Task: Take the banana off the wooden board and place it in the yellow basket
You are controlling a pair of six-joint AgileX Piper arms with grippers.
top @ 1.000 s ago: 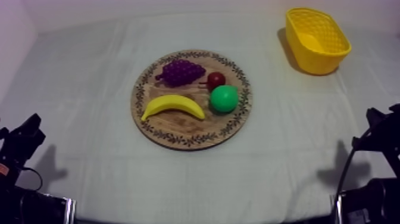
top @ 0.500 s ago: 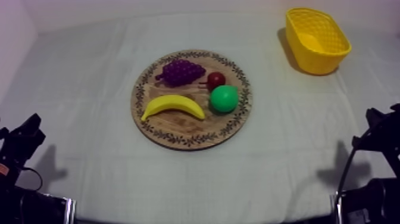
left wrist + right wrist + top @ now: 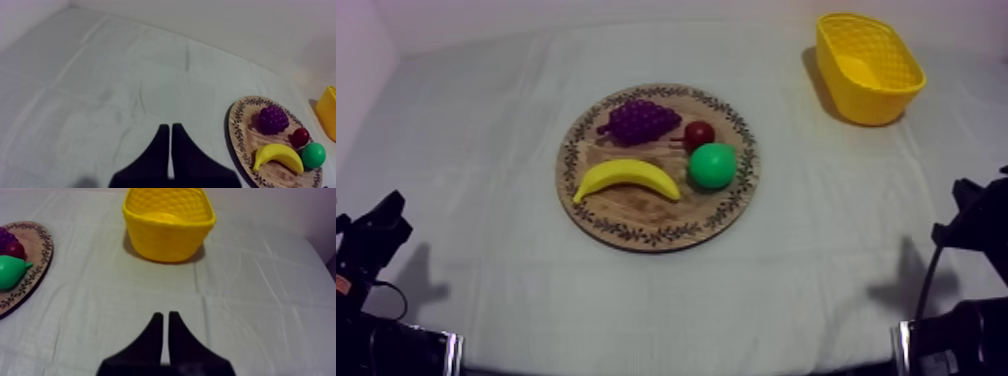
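Observation:
The yellow banana [image 3: 626,178] lies on the front left part of the round wooden board [image 3: 636,215] at the table's middle. The yellow basket [image 3: 868,67] stands at the far right, with nothing inside it. My left gripper [image 3: 168,128] is shut on nothing over bare cloth, well left of the board [image 3: 240,145] and the banana [image 3: 277,156]. My right gripper [image 3: 165,315] is shut too, its fingers together, with the basket [image 3: 167,225] ahead of it across the cloth. Both arms sit low at the table's near corners.
Purple grapes [image 3: 638,121], a small red fruit [image 3: 699,133] and a green pear [image 3: 712,165] share the board behind and to the right of the banana. Bare cloth lies between the board and the basket.
My right arm has risen slightly. The fruit, board, basket and left arm have not moved.

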